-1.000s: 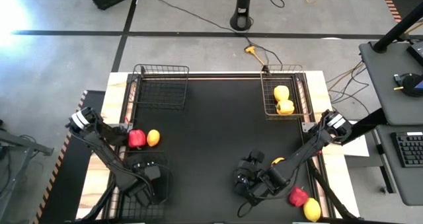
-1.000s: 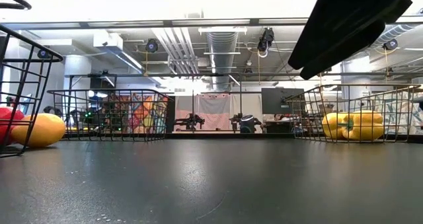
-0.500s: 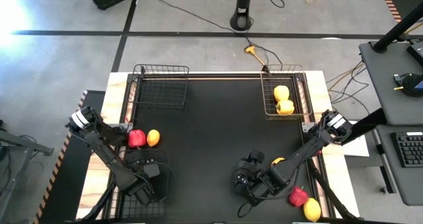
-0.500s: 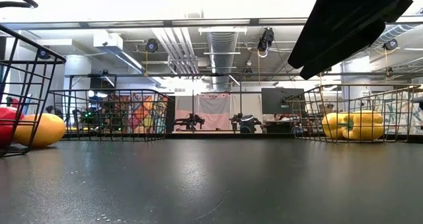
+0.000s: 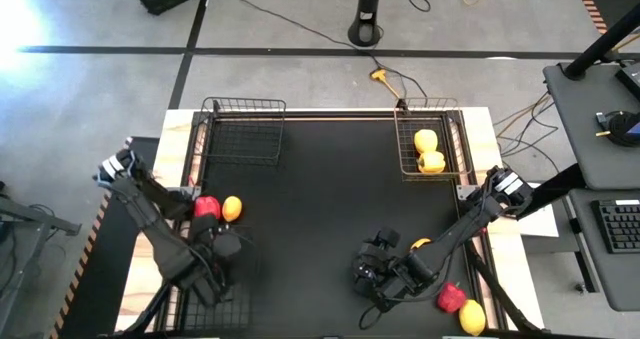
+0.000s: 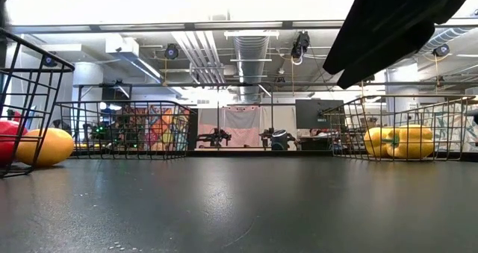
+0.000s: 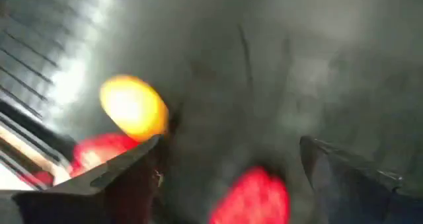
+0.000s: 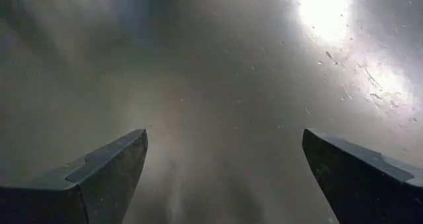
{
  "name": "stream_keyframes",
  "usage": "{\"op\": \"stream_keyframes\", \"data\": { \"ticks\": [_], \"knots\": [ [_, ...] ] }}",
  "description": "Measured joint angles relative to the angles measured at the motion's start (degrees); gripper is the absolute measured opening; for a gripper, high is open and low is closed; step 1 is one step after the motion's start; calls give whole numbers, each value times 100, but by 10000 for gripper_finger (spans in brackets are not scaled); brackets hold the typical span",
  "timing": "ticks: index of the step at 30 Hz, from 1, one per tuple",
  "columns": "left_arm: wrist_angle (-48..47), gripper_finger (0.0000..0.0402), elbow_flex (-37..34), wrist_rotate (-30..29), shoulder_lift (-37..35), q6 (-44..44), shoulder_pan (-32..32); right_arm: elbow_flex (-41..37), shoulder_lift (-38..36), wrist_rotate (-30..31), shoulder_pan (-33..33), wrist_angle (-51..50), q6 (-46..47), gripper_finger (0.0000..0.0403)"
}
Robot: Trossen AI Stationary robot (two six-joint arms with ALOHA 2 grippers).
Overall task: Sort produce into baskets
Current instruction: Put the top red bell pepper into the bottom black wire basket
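A red pepper (image 5: 207, 208) and a yellow-orange lemon-like oval (image 5: 232, 208) lie side by side on the black table at the left; both also show in the low view, the pepper (image 6: 6, 141) and the oval (image 6: 45, 146). My left gripper (image 5: 220, 247) hangs open just near of them. Its wrist view is blurred and shows the oval (image 7: 132, 108), a red piece (image 7: 106, 154) and another red piece (image 7: 254, 197) between the open fingers, untouched. My right gripper (image 5: 368, 274) is open over bare table (image 8: 225, 135). Two yellow peppers (image 5: 430, 151) lie in the far right basket (image 5: 462, 149).
An empty wire basket (image 5: 243, 129) stands at the far left, and another wire basket (image 5: 245, 279) at the near left under my left arm. A red pepper (image 5: 450, 298) and a yellow piece (image 5: 471, 317) lie near right. An orange piece (image 5: 420, 243) peeks from under my right arm.
My left gripper has moved toward the table's far edge, from over the near left basket up to the red pepper and the lemon-like oval, its arm swinging out to the left. The produce has stayed put.
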Motion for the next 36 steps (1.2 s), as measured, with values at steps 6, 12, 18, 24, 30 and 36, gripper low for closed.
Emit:
{"op": "stream_keyframes", "data": {
  "ticks": [6, 12, 18, 24, 30, 36],
  "knots": [
    [-580, 325, 508, -652, -115, 918, 953, 0, 0, 0, -9, 53, -4, 394],
    [-682, 320, 103, -140, -188, 2084, 2313, 0, 0, 0, -9, 53, -15, 394],
    [-685, 320, -564, 798, -339, 3284, 3652, -22, 0, 0, -7, 61, -4, 394],
    [-683, 320, -1245, 1581, -454, 3723, 4471, -145, 0, 0, -7, 252, 0, 394],
    [-683, 320, -1912, 1831, -515, 3777, 4610, -211, 0, 0, -7, 352, 80, 394],
    [-715, 320, -2279, 2093, -528, 3782, 4623, -227, 0, 0, -7, 353, 155, 394]
  ]
}}
